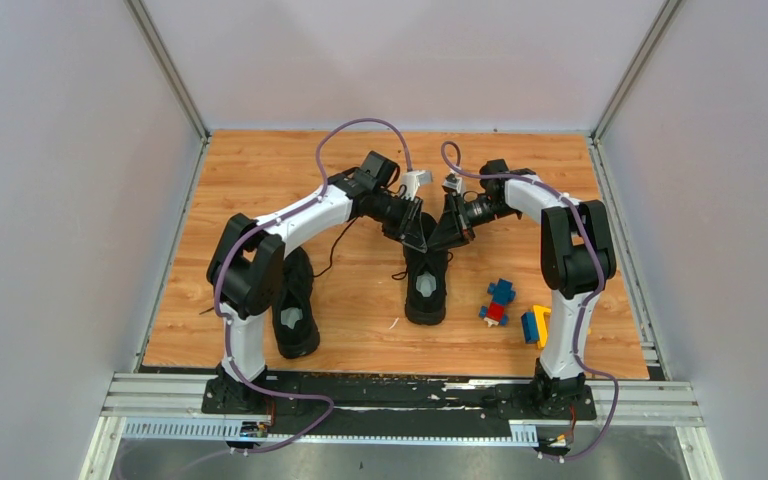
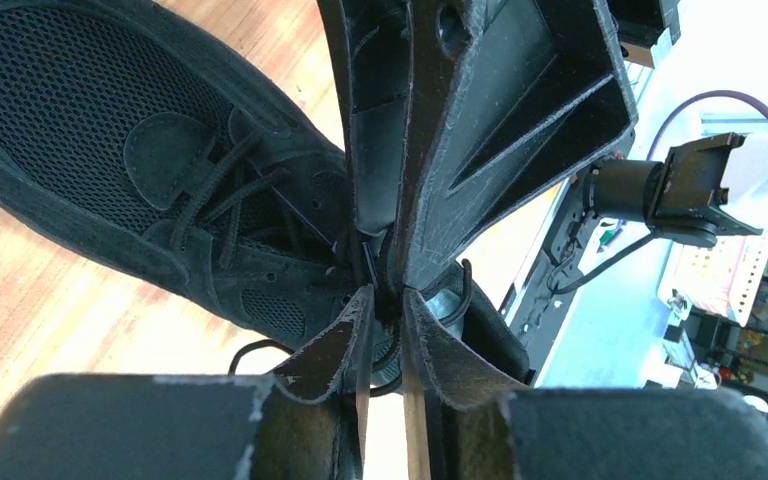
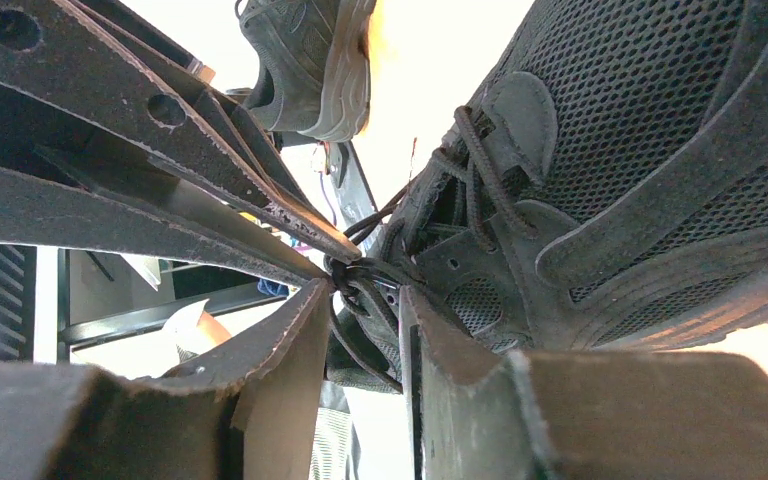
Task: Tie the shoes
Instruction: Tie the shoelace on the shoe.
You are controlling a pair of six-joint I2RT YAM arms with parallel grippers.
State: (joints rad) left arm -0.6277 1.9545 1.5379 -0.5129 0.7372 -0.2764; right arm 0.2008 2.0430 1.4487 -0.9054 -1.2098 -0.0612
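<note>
A: What kind of place is this?
B: A robotics lab cell: plain grey panel walls point(image 1: 60, 200) on aluminium posts point(image 1: 167, 65) enclose a wooden tabletop point(image 1: 260, 170), with cabled arms point(image 1: 300, 222) bolted to a metal rail point(image 1: 160, 395).

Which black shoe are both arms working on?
The middle shoe: both pairs of jaws meet at its laces; the other shoe lies alone by the left arm.

The wooden table point(image 1: 260, 170) bears a left shoe point(image 1: 297, 320), a middle shoe point(image 1: 426, 290) and toy blocks point(image 1: 500, 300).
</note>
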